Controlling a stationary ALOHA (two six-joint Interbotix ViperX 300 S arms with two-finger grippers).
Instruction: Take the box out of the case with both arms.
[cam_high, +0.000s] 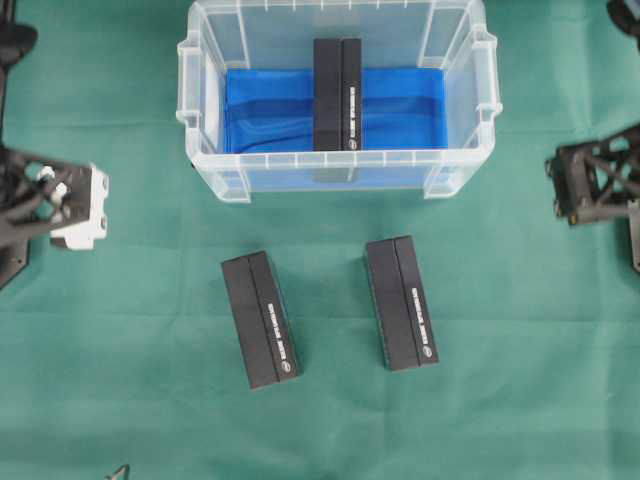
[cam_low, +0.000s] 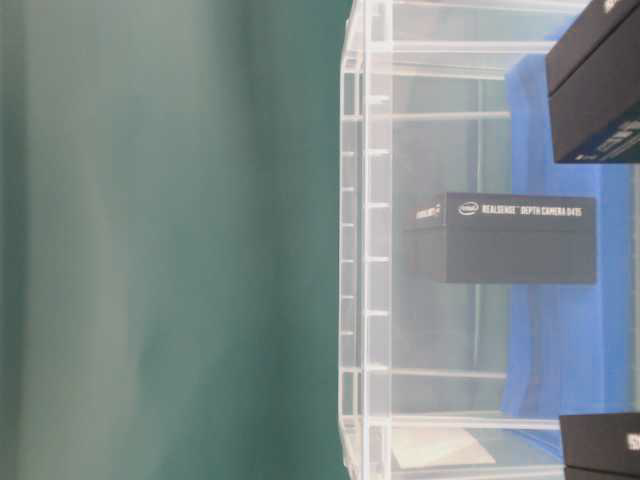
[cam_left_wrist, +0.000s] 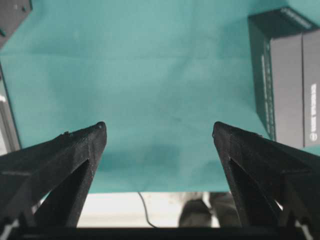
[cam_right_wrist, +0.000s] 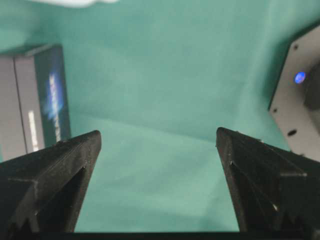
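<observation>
Overhead straight down, table-level sideways against the case (cam_low: 365, 250), wrist views down over cloth (cam_left_wrist: 150, 90).

Both claws are hanging wide open over bare green cloth (cam_high: 140, 330), with nothing lying between their tips. The left claw (cam_left_wrist: 159, 131) is facing open cloth ahead, with one black box (cam_left_wrist: 287, 75) sitting off to its side. The right claw (cam_right_wrist: 158, 137) is likewise clear ahead, another black box (cam_right_wrist: 35, 100) lying beside it. The walls of the clear case (cam_high: 335, 165) are enclosing a third box (cam_high: 337, 92), leaving blue-lined floor free on either side of it.
</observation>
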